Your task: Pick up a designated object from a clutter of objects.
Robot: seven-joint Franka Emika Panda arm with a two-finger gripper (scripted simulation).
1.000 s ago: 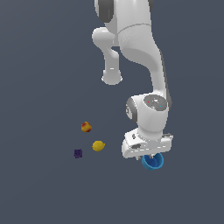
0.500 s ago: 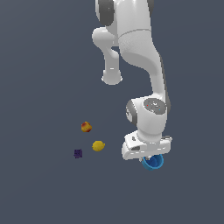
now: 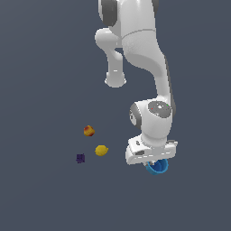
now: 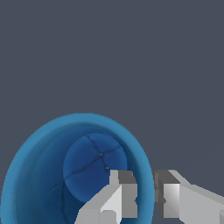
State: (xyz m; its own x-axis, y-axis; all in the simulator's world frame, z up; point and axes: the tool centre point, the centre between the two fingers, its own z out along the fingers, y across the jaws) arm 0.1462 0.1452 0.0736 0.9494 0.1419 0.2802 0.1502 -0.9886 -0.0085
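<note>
Blue fills the lower left of the wrist view: the bright blue round cup (image 4: 78, 175) sits directly under the gripper (image 4: 144, 192), mouth up. Its 2 grey fingers (image 4: 124, 192) straddle the cup's wall, 1 inside the bowl and 1 outside, with the rim passing through the narrow gap between them. The jaws stand nearly pressed together on that wall; whether they grip it firmly I cannot tell.

In the exterior view the cup (image 3: 157, 167) peeks out just below the white hand, at about 5 o'clock from the wrist. As I judge it, the coming lift depends on that rim pinch.

Farther off, near 9 o'clock, lie the yellow lemon (image 3: 101, 150), the tiny dark purple cube (image 3: 80, 158) and the red-and-yellow round fruit (image 3: 89, 131), well apart from the cup.
</note>
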